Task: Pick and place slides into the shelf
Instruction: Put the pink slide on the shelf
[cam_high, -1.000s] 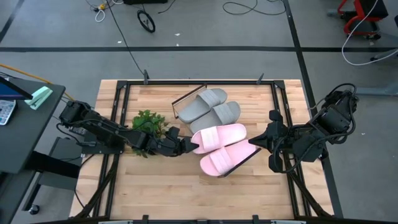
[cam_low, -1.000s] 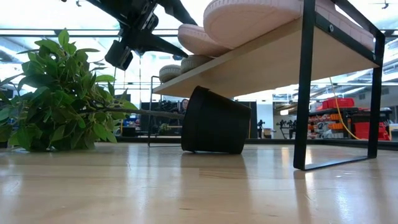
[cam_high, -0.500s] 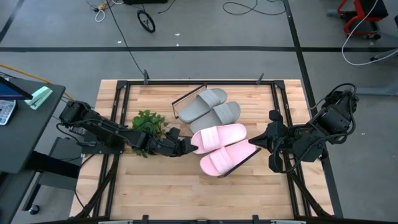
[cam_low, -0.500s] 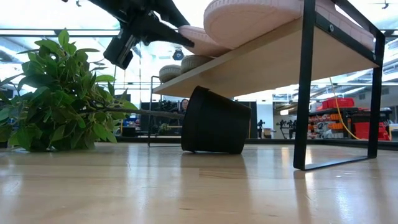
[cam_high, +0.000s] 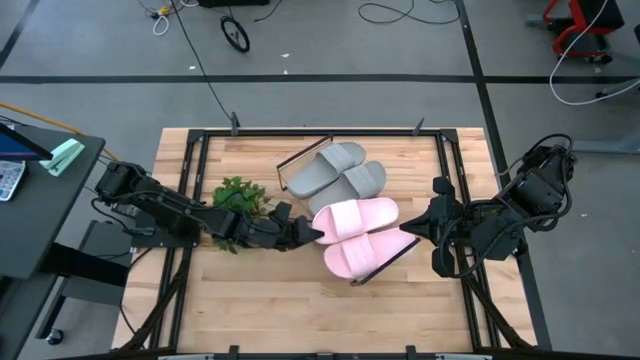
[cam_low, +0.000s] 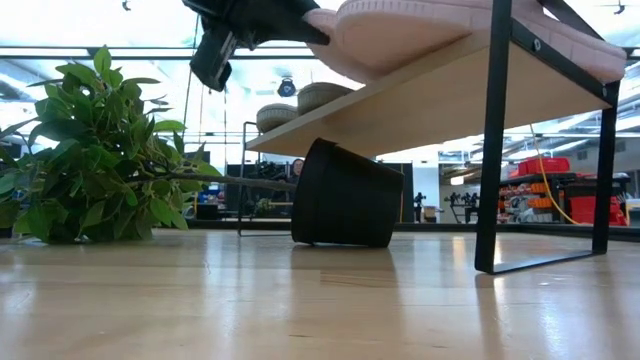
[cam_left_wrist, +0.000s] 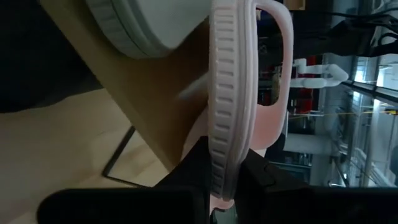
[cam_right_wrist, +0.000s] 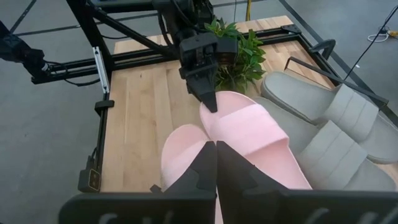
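We're at the last placement, by our reading: left pincer (cam_high: 312, 233) is closed on the toe edge of a pink slide (cam_high: 356, 217), which lies on the shelf (cam_high: 300, 159) near mid-counter, beside the other pink slide (cam_high: 365, 253) toward the front edge; right pincer (cam_high: 420, 229) waits just off the shelf's end twd the right edge, fingers together, holding nothing. Next move, we judge: settle the slide flat, let go, back out w/o dragging it (the plant (cam_high: 240, 198) lies tipped just beside the left arm). Count: 2 pink slides, 2 grey slides (cam_high: 337, 172), all on the shelf; 1 shelf; 1 plant w/ black pot (cam_low: 345, 194).
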